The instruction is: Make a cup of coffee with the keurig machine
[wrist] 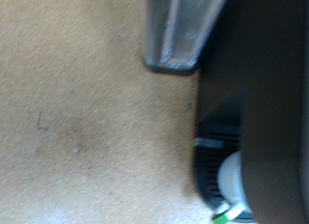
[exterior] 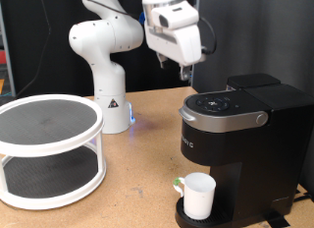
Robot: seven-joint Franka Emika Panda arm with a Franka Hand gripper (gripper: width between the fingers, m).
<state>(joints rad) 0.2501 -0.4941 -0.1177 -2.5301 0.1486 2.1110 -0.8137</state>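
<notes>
Cup (exterior: 199,196) already seated on the keurig machine (exterior: 240,140) drip tray, under the spout. My claw (exterior: 186,73) hovers above the lid (jaw state: open). I judge lid or button work in hand; next needs a careful descent.

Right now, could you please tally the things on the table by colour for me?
White: 2, the cup and the two-tier round rack.
Black: 1, the keurig machine.
Total: 3.
</notes>
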